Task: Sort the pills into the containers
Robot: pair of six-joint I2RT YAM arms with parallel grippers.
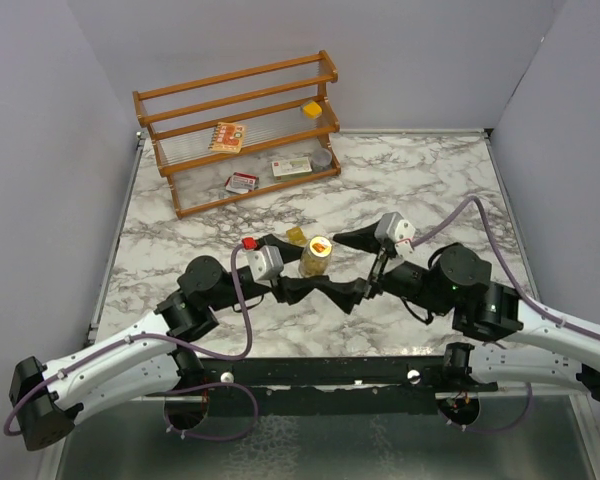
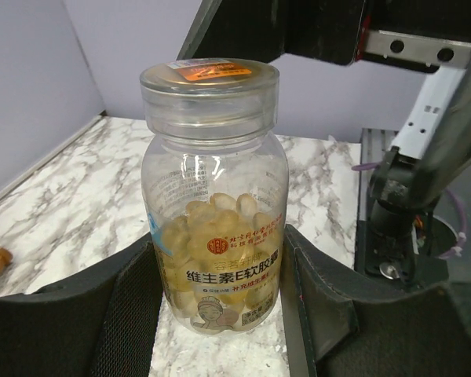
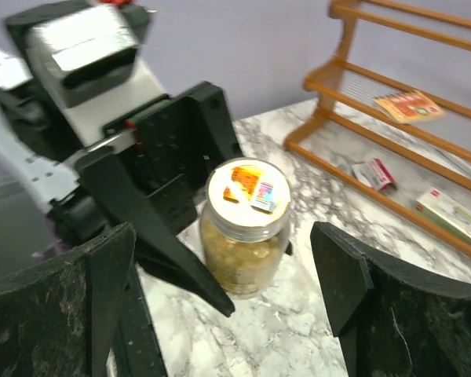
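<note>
Left wrist view: my left claw [image 2: 220, 243] pinches the round jar [image 2: 213, 196] of pale pills, one finger pressed against each side low on its body. It is held upright above the marble tabletop [image 2: 78, 181], lid on. My right claw [image 3: 224, 236] is spread wide, close by, fingers clear of the jar.

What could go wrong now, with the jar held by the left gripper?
1. The left gripper grips the jar low, so a push on its lid might tilt it.
2. The open right gripper hangs close to the left fingers; closing could strike them.
3. The small yellow box below the jar may be knocked.
</note>
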